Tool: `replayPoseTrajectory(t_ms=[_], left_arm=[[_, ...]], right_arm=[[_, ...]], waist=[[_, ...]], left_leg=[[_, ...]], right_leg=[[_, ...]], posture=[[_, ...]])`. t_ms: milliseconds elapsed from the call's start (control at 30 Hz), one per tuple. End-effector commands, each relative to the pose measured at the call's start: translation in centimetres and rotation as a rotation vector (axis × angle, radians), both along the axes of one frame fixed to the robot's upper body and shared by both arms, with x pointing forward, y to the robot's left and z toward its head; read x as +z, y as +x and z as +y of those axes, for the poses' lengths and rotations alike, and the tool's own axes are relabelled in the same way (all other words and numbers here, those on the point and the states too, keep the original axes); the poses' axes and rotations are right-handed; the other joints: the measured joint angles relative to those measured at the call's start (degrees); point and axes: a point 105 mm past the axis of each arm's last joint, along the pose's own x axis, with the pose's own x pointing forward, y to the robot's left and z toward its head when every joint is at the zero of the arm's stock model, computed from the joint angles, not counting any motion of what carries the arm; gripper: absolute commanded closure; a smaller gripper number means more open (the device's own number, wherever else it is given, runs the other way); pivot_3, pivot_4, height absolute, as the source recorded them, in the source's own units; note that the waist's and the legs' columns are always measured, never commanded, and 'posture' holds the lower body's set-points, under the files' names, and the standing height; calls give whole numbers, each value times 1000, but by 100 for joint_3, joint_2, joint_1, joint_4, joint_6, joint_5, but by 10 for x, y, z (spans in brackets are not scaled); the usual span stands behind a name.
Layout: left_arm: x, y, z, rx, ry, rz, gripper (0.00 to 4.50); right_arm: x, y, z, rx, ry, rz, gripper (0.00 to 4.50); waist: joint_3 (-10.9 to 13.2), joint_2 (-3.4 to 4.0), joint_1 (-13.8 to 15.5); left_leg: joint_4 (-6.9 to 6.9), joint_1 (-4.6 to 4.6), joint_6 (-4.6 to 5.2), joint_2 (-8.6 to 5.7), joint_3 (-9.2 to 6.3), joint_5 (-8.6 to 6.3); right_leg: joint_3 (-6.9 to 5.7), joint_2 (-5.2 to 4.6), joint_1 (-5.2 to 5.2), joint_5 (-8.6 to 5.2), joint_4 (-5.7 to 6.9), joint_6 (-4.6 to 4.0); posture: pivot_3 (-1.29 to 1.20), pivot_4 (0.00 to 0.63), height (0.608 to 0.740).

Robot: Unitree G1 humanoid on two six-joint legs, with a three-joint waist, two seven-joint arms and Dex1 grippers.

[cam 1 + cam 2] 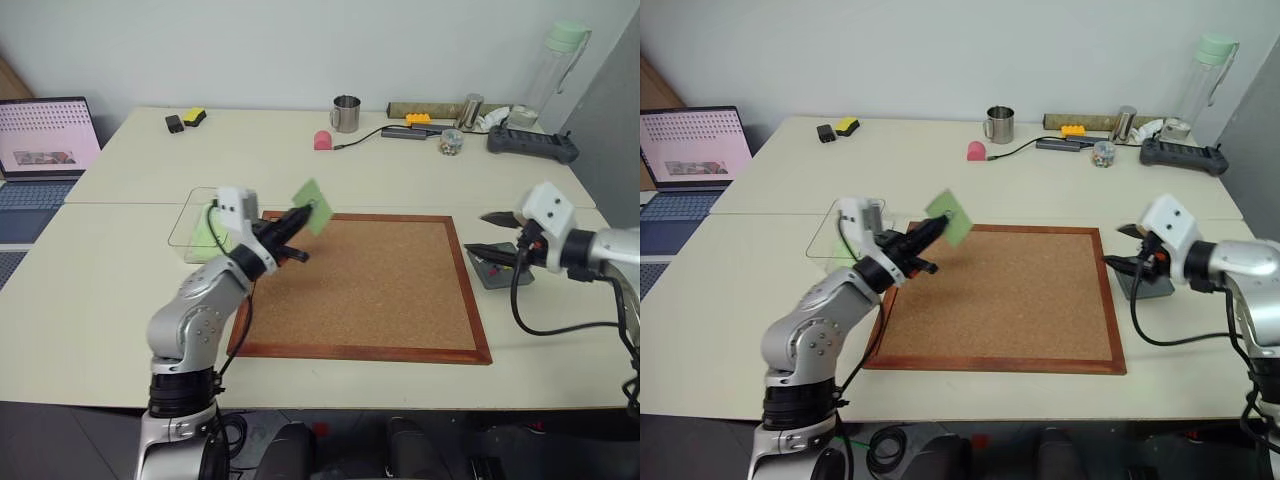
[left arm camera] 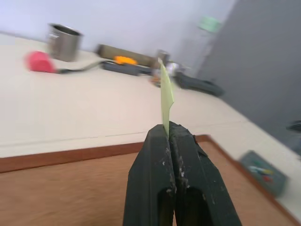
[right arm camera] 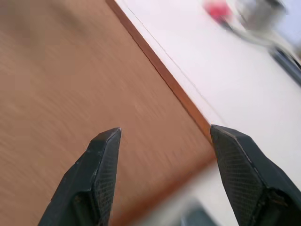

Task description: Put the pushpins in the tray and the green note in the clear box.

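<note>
My left gripper (image 1: 298,218) is shut on the middle of one side of the green note (image 1: 313,206), which it holds in the air over the far left corner of the cork board; the left wrist view has the green note (image 2: 165,93) edge-on above the closed fingers (image 2: 155,155). The clear box (image 1: 190,222) lies on the table just left of that arm, partly hidden by it. The grey tray (image 1: 500,275) sits off the board's right edge with pushpins (image 2: 261,168) in it. My right gripper (image 1: 490,234) moves part open high over the table, nothing between its fingers (image 3: 107,150).
The framed cork board (image 1: 370,290) fills the middle of the table. A laptop (image 1: 40,140) stands at the far left. Along the back edge are a metal mug (image 1: 346,113), a pink object (image 1: 322,140), a power strip (image 1: 532,145) and a bottle (image 1: 555,65).
</note>
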Motion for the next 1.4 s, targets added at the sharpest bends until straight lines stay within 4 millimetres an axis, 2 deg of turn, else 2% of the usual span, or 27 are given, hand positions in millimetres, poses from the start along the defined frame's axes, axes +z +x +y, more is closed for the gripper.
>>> replayPoseTrajectory(t_ms=[33,133,367,467,600,700,733,933,1133,1367,1400], left_arm=[[29,0,46,271,63,-121,4500],[28,1,82,441,82,-119,4500],[35,3,127,649,191,-125,4500],[29,8,130,666,213,-96,4500],[21,16,120,606,226,-58,4500],[15,19,114,563,237,-27,4100],[14,20,113,545,235,-14,3667],[15,19,103,473,248,-11,2576],[21,14,97,435,283,-35,1294],[28,3,96,399,319,-41,21],[29,2,96,392,335,-42,6]], right_arm=[[29,-8,30,137,37,-30,1389],[38,-4,45,170,72,-1,1389],[36,-3,60,205,94,38,1389],[34,-5,61,209,92,47,1389],[34,-7,62,211,95,51,1389],[34,-9,62,201,100,54,1374],[33,-9,62,195,100,56,1374],[30,-10,58,171,87,57,1374],[29,-9,57,162,87,55,1374],[31,-6,50,123,96,42,1374],[31,-6,48,112,97,40,1374]], waist=[[2,-3,10],[3,-6,52],[4,-7,128],[4,-7,130],[4,-8,109],[4,-8,99],[4,-8,92],[4,-8,80],[4,-8,81],[4,-8,78],[4,-8,79]], left_leg=[[0,-1,0,-1,-1,0],[0,-3,-2,-1,-2,-1],[0,-20,-5,-6,-19,-3],[2,-34,-6,-9,-19,-3],[2,-61,-22,-7,-17,7],[3,-92,-37,-6,-14,17],[3,-92,-38,-5,-13,18],[3,-90,-33,-3,-5,15],[3,-90,-32,-3,-5,14],[3,-90,-33,-2,-4,15],[3,-90,-32,-2,-4,14]], right_leg=[[0,0,-1,0,-2,-1],[0,-2,-4,1,-5,-2],[-15,-6,-10,2,-6,-3],[-15,-9,-23,3,-5,-2],[-14,-8,-61,4,10,-4],[-12,-8,-99,13,18,-10],[-12,-7,-99,13,18,-10],[-9,-7,-100,14,18,-10],[-8,-6,-100,16,18,-9],[-7,-6,-100,17,18,-9],[-7,-6,-100,17,18,-9]], posture=[[0,150,740],[0,150,740],[0,150,740],[0,150,740],[0,150,740],[0,150,740],[0,150,740],[0,150,740],[0,150,740],[0,150,740],[0,150,740]])
